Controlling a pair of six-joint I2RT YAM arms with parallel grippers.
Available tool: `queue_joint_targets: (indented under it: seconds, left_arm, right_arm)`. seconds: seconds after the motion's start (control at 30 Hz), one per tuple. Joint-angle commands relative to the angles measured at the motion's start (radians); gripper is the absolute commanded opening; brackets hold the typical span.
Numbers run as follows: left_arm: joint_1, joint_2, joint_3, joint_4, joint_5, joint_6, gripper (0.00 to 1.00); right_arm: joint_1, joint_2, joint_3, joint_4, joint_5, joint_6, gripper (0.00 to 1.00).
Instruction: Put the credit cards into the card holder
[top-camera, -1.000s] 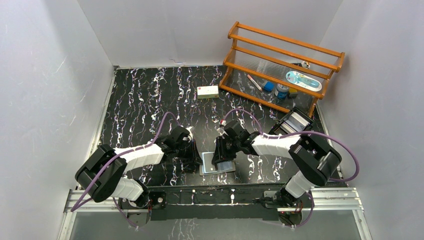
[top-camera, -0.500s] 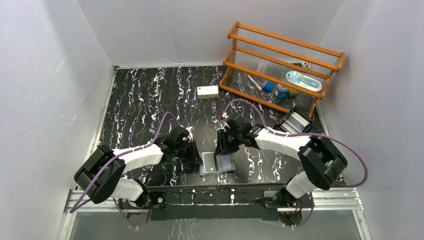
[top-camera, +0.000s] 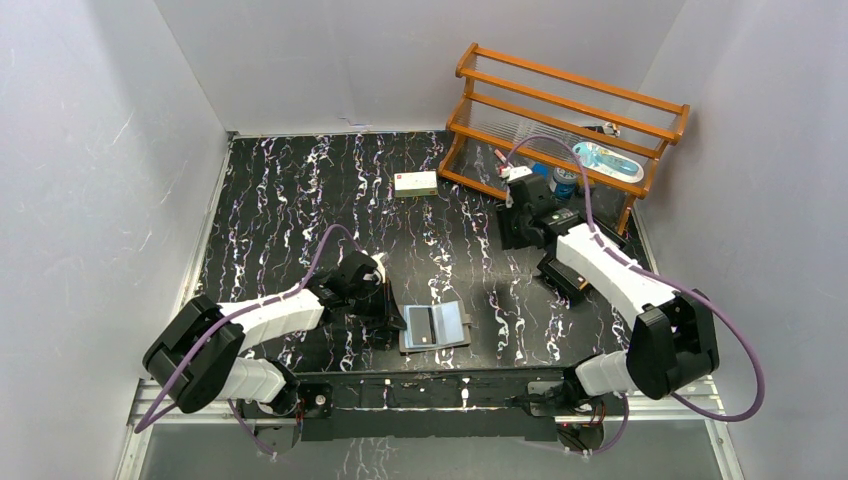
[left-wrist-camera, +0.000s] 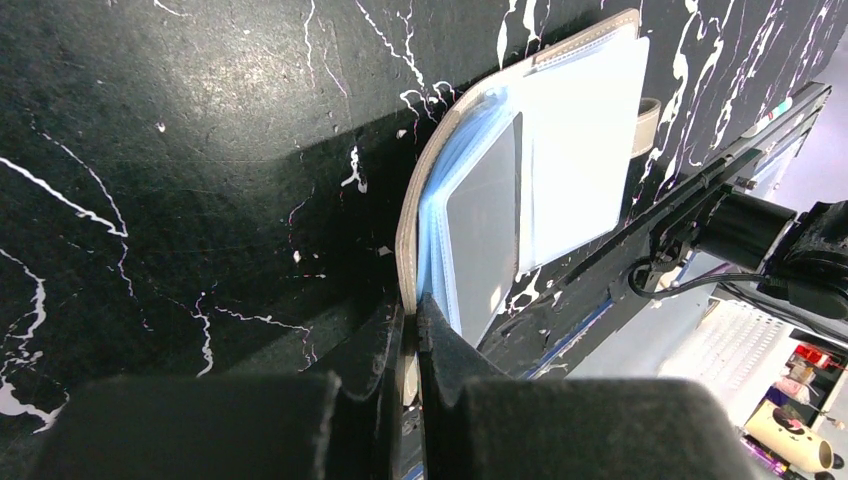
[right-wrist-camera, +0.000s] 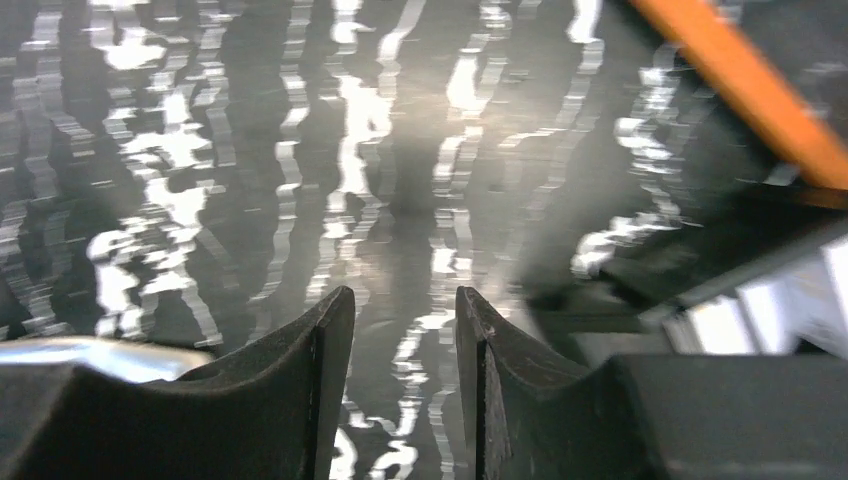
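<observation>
The card holder (top-camera: 438, 326) lies open near the table's front edge, its light blue inside up. One grey credit card (left-wrist-camera: 485, 230) sits in a clear pocket of the card holder (left-wrist-camera: 585, 130) and shows as a darker patch, the card (top-camera: 421, 324), from above. My left gripper (top-camera: 391, 318) (left-wrist-camera: 410, 305) is shut on the holder's taupe left edge. Far off at the back right, my right gripper (top-camera: 514, 232) (right-wrist-camera: 405, 300) stands open over bare table with nothing between its fingers. Other credit cards are hidden under the right arm.
A wooden rack (top-camera: 560, 130) with small items stands at the back right; its orange bar (right-wrist-camera: 760, 90) is close to the right gripper. A black tray (top-camera: 562, 276) lies partly under the right forearm. A white box with a red mark (top-camera: 415, 183) sits mid-table at the back.
My right gripper has left the card holder and swung back right toward the rack, its jaws widening. The left gripper has kept its grip and place.
</observation>
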Motion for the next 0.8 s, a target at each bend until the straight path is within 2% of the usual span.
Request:
queue_joint_targets:
  seconds: [0.0,0.07,0.23,0.5,0.63,0.77]
  left_arm:
    - [0.003,-0.040,0.015,-0.016,0.032,0.012,0.00]
    - [0.003,-0.044,0.010,-0.012,0.035,0.010,0.00]
    - [0.003,-0.044,0.005,-0.005,0.041,0.011,0.00]
    - [0.003,-0.043,0.010,-0.012,0.043,0.019,0.00]
    - [0.003,-0.049,0.007,-0.013,0.041,0.019,0.00]
    - [0.003,-0.042,0.007,-0.009,0.040,0.022,0.00]
  right_arm:
    - [-0.077,-0.015,0.060,-0.063,0.240,-0.250,0.51]
    - [-0.126,-0.009,0.061,-0.067,0.286,-0.328,0.50]
    - [-0.226,-0.005,0.037,-0.033,0.282,-0.507,0.50]
    - [-0.394,0.114,0.091,-0.098,0.147,-0.572,0.47]
    - [-0.449,0.140,0.099,-0.102,0.071,-0.577,0.51]
    - [-0.463,0.169,0.109,-0.113,0.035,-0.576,0.50]
